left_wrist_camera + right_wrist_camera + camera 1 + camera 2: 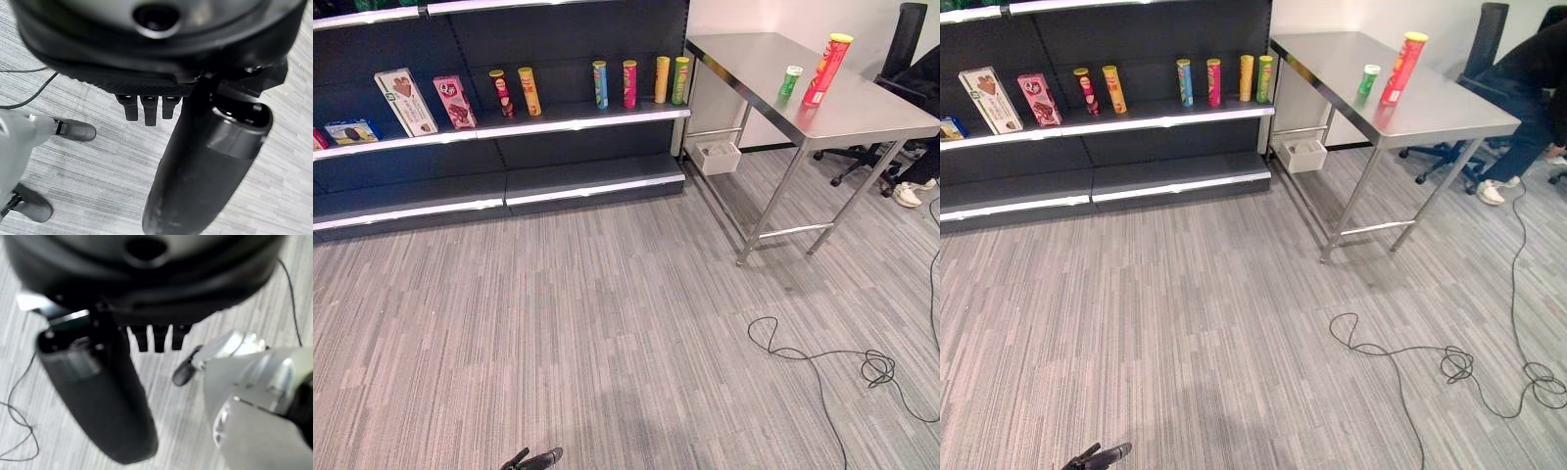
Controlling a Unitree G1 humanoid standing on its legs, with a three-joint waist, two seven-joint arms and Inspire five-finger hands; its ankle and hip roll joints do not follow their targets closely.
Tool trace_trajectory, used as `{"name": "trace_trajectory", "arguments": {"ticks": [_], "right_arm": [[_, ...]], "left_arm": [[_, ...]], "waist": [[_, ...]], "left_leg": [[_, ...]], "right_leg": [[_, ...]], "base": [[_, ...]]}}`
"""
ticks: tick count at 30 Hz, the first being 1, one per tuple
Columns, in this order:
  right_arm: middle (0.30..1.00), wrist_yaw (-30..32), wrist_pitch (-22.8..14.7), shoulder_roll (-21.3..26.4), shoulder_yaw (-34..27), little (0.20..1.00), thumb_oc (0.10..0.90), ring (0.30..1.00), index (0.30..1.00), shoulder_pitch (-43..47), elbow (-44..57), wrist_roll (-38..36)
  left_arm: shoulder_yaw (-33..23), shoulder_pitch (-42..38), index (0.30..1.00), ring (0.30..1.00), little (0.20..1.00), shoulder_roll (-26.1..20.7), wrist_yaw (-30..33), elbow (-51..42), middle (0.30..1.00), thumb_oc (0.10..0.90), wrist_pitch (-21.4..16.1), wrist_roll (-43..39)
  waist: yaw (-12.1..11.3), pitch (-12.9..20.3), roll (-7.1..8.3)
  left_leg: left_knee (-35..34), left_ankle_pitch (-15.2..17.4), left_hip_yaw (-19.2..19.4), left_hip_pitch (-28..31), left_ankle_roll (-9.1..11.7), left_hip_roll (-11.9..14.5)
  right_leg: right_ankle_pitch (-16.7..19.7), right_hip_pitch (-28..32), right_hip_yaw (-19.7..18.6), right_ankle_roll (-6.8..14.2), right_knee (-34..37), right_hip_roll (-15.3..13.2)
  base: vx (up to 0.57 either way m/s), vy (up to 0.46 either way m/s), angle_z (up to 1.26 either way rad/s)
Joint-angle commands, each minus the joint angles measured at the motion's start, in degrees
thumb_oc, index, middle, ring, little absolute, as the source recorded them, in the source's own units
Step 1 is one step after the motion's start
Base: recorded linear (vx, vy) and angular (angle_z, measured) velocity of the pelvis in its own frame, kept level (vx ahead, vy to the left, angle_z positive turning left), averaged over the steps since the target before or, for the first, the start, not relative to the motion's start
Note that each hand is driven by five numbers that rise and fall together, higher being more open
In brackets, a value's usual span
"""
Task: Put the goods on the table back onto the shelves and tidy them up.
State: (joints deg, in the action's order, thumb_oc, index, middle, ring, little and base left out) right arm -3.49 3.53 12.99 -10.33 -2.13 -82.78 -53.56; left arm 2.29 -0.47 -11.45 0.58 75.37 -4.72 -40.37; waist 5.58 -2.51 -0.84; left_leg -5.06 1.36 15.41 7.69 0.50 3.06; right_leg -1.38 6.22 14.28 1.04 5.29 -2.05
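on the steel table at the right, two goods standing upright, near each other but apart: a tall red can with yellow lid and, just to its left, a short green can with white lid

on the dark shelf at the back left, a row of upright tall cans: a dark red one and an orange one close together, then further right a blue one, a pink one, a yellow one and a green one. left of them, leaning boxes: a pink box, a white box, and at the far left a low blue box

under the table near the shelf, a small white bin on the floor. behind the table, an office chair and a seated person

left hand low over the striped carpet, fingers relaxed and straight, holding nothing; fingertips also seen at the bottom edge of the left eye view. right hand also over the carpet, fingers loose, nothing in it
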Motion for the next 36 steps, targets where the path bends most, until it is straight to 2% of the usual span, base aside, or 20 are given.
{"name": "trace_trajectory", "arguments": {"ticks": [1, 13, 14, 16, 18, 20, 21, 22, 23, 24, 25, 27, 29, 30, 31, 34, 35, 36], "right_arm": [[0.900, -0.2, -1.3, 0.8, 1.9, 0.900, 0.800, 0.900, 0.900, 3.2, -5.5, 5.5], [0.900, -0.9, -1.8, 0.7, 7.7, 0.900, 0.800, 0.900, 0.900, 3.3, -3.7, 13.7], [0.900, -1.0, -2.0, 0.9, 8.4, 0.900, 0.800, 0.900, 0.900, 3.6, -3.4, 14.2], [0.900, -1.0, -2.3, 1.0, 9.5, 0.900, 0.800, 0.900, 0.900, 4.0, -2.8, 14.9], [0.900, -0.7, -2.2, 0.8, 10.3, 0.900, 0.800, 0.900, 0.900, 4.2, -2.3, 16.3], [0.900, -0.5, -2.0, 1.0, 10.7, 0.900, 0.800, 0.900, 0.900, 4.2, -2.1, 17.5], [0.900, -0.4, -1.8, 1.0, 10.8, 0.900, 0.800, 0.900, 0.900, 4.2, -2.1, 17.7], [0.900, -0.8, -1.2, 0.9, 11.3, 0.900, 0.800, 0.900, 0.900, 3.8, -2.1, 18.6], [0.900, -1.1, -1.1, 1.0, 11.4, 0.900, 0.800, 0.900, 0.900, 3.6, -2.1, 18.9], [0.900, -1.3, -0.9, 1.2, 11.5, 0.900, 0.800, 0.900, 0.900, 3.5, -2.1, 19.2], [0.900, -1.3, -0.9, 1.2, 11.5, 0.900, 0.800, 0.900, 0.900, 3.4, -2.1, 19.2], [0.900, -1.7, -0.7, 1.5, 11.7, 0.900, 0.800, 0.900, 0.900, 3.3, -2.0, 19.5], [0.900, -1.5, -0.6, 2.3, 11.6, 0.900, 0.800, 0.900, 0.900, 3.5, -2.0, 20.0], [0.900, -1.3, -0.5, 2.5, 11.2, 0.900, 0.800, 0.900, 0.900, 3.3, -1.9, 20.3], [0.900, -1.3, -0.4, 2.5, 11.0, 0.900, 0.800, 0.900, 0.900, 2.9, -1.8, 20.6], [0.900, -1.6, -0.3, 1.6, 10.4, 0.900, 0.800, 0.900, 0.900, 2.2, -1.6, 20.8], [0.900, -1.6, -0.3, 1.3, 10.2, 0.900, 0.800, 0.900, 0.900, 1.8, -1.5, 20.6], [0.900, -1.7, -0.1, 0.6, 10.3, 0.900, 0.800, 0.900, 0.900, 1.3, -1.3, 20.8]], "left_arm": [[0.6, -3.5, 0.900, 0.900, 0.900, -0.9, -0.9, 1.1, 0.900, 0.800, -1.9, 2.5], [1.5, -3.4, 0.900, 0.900, 0.900, -1.5, -1.3, -0.7, 0.900, 0.800, -2.3, 2.8], [1.1, -3.3, 0.900, 0.900, 0.900, -1.7, -1.3, -1.2, 0.900, 0.800, -2.4, 1.8], [0.6, -3.7, 0.900, 0.900, 0.900, -1.9, -1.3, -2.0, 0.900, 0.800, -2.6, 0.3], [0.2, -4.3, 0.900, 0.900, 0.900, -1.9, -1.0, -3.4, 0.900, 0.800, -3.1, -1.8], [-1.6, -4.5, 0.900, 0.900, 0.900, -1.9, -0.6, -4.2, 0.900, 0.800, -3.4, -4.4], [-2.1, -4.4, 0.900, 0.900, 0.900, -2.0, -0.8, -4.5, 0.900, 0.800, -3.7, -5.7], [-3.0, -3.7, 0.900, 0.900, 0.900, -1.5, -1.5, -5.7, 0.900, 0.800, -3.9, -7.8], [-3.4, -3.5, 0.900, 0.900, 0.900, -1.5, -1.4, -5.5, 0.900, 0.800, -3.8, -7.7], [-4.3, -2.9, 0.900, 0.900, 0.900, -1.6, -1.3, -5.0, 0.900, 0.800, -3.7, -8.5], [-4.3, -2.9, 0.900, 0.900, 0.900, -1.6, -1.3, -5.0, 0.900, 0.800, -3.7, -8.5], [-5.9, -1.9, 0.900, 0.900, 0.900, -1.6, -1.2, -4.0, 0.900, 0.800, -3.0, -10.1], [-7.6, -0.7, 0.900, 0.900, 0.900, -1.5, -1.6, -3.0, 0.900, 0.800, -2.8, -12.8], [-8.5, 0.0, 0.900, 0.900, 0.900, -1.0, -1.4, -2.0, 0.900, 0.800, -2.7, -13.7], [-8.9, 0.3, 0.900, 0.900, 0.900, -0.8, -1.1, -1.7, 0.900, 0.800, -2.7, -13.9], [-10.9, 1.1, 0.900, 0.900, 0.900, -0.8, -0.2, -0.5, 0.900, 0.800, -3.1, -13.8], [-11.3, 0.9, 0.900, 0.900, 0.900, -0.9, 0.3, -0.3, 0.900, 0.800, -3.6, -13.9], [-10.8, 0.5, 0.900, 0.900, 0.900, -0.8, 0.5, -0.8, 0.900, 0.800, -4.0, -13.5]], "waist": [[0.2, 1.0, 0.79], [-0.5, 0.7, 0.88], [-0.8, 0.1, 0.92], [-1.6, -2.5, 2.01], [-2.8, -5.2, 2.83], [-4.0, -6.5, 3.51], [-4.3, -6.7, 3.54], [-5.2, -6.4, 3.50], [-5.7, -6.2, 3.27], [-6.6, -6.0, 2.88], [-6.6, -6.0, 3.02], [-8.0, -5.8, 1.72], [-9.5, -5.8, 1.12], [-10.5, -5.6, 0.88], [-10.9, -5.3, 0.86], [-11.7, -3.2, 0.83], [-11.6, -2.7, 1.57], [-11.1, -2.4, 2.55]], "left_leg": [[0.1, -0.3, -0.3, 0.1, 8.0, 6.9], [0.1, -1.7, -0.8, -0.1, 8.9, 9.0], [0.1, -2.9, -0.8, 0.4, 9.0, 9.7], [9.4, -2.4, -2.1, -3.9, 8.9, 10.6], [21.0, -5.2, -6.2, -11.0, 8.6, 11.6], [27.9, -8.6, -9.1, -16.4, 7.6, 10.6], [28.8, -8.2, -9.3, -18.5, 7.2, 9.8], [25.5, -6.2, -7.9, -21.9, 6.2, 7.6], [22.5, -5.6, -7.2, -22.6, 6.1, 6.7], [18.9, -6.5, -6.9, -23.2, 6.3, 5.9], [18.5, -6.7, -6.8, -22.9, 6.3, 5.8], [8.8, -10.8, -7.3, -23.8, 7.1, 4.8], [1.6, -12.0, -8.1, -26.2, 7.5, 4.1], [0.1, -12.1, -8.3, -29.5, 7.9, 4.9], [0.1, -12.6, -7.5, -30.0, 8.0, 5.4], [0.5, -15.9, -7.1, -27.4, 7.4, 5.4], [1.4, -16.1, -6.9, -26.7, 7.1, 4.4], [2.5, -15.5, -6.4, -26.1, 6.2, 3.0]], "right_leg": [[0.5, 0.9, -1.2, 5.9, -0.3, -4.1], [-0.8, 0.7, -1.4, 4.7, -0.3, -1.9], [-1.4, 0.9, -1.8, 4.1, -0.3, -1.2], [-1.9, 1.5, -2.4, 2.9, -0.3, -1.1], [-2.5, 2.7, -2.3, 1.5, -0.3, -0.7], [-3.1, 3.6, -2.2, 0.8, -0.3, -0.8], [-3.3, 3.8, -2.1, 0.7, -0.3, -1.0], [-4.3, 4.4, -3.0, 1.1, -0.3, -1.5], [-4.6, 4.5, -3.2, 1.4, -0.3, -1.5], [-5.1, 5.0, -3.7, 1.8, -0.3, -1.5], [-5.2, 5.0, -3.7, 1.9, -0.3, -1.7], [-6.5, 6.2, -4.2, 2.4, -0.3, -1.4], [-8.3, 8.4, -4.6, 2.9, -0.3, -1.8], [-9.7, 11.1, -5.0, 3.7, -0.3, -2.6], [-10.3, 12.4, -5.1, 4.1, -0.3, -3.1], [-10.5, 15.3, -7.0, 5.4, -0.3, -4.9], [-8.9, 16.0, -7.1, 6.1, -0.3, -6.7], [-5.4, 16.4, -7.3, 6.9, -0.3, -8.5]], "base": [[-0.04, -0.072, 0.01], [-0.02, -0.057, 0.01], [-0.05, -0.137, -0.03], [-0.11, -0.165, -0.04], [-0.07, -0.166, -0.09], [0.04, -0.097, -0.01], [0.17, 0.015, -0.08], [0.22, 0.076, -0.04], [0.29, 0.132, 0.07], [0.18, 0.083, 0.01], [0.21, 0.103, -0.14], [0.28, 0.118, -0.29], [0.44, 0.149, -0.17], [0.56, 0.191, -0.14], [0.65, 0.228, -0.13], [0.55, 0.230, -0.37], [0.55, 0.280, -0.63], [0.52, 0.274, -0.23]]}}
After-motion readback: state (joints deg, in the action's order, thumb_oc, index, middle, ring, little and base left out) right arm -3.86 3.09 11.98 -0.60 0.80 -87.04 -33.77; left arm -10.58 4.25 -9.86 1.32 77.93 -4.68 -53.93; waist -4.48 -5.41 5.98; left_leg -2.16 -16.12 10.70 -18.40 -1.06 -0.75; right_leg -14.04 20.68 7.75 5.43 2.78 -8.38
